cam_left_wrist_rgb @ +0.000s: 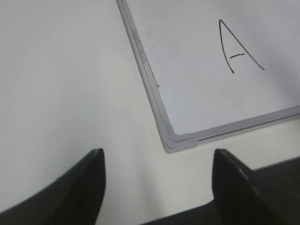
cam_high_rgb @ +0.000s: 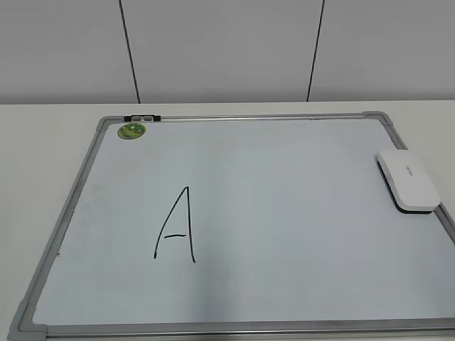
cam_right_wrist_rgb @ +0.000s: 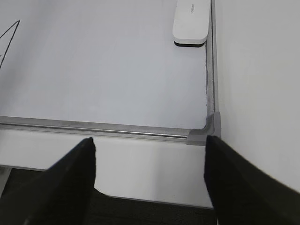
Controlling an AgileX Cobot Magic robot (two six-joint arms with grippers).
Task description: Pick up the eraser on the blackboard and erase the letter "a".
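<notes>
Blackboard (cam_high_rgb: pixel 284 213): smooth white writing face, faint sheen; brushed grey metal frame, matt grey plastic corners. Eraser (cam_high_rgb: pixel 407 179) at right edge: glossy white plastic shell, black felt-like underside. Table (cam_left_wrist_rgb: pixel 65 84): smooth matt white.

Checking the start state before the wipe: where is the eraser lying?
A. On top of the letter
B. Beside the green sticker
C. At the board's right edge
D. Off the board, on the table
C: the eraser lies on the blackboard against its right frame, far from the written letter.
</notes>
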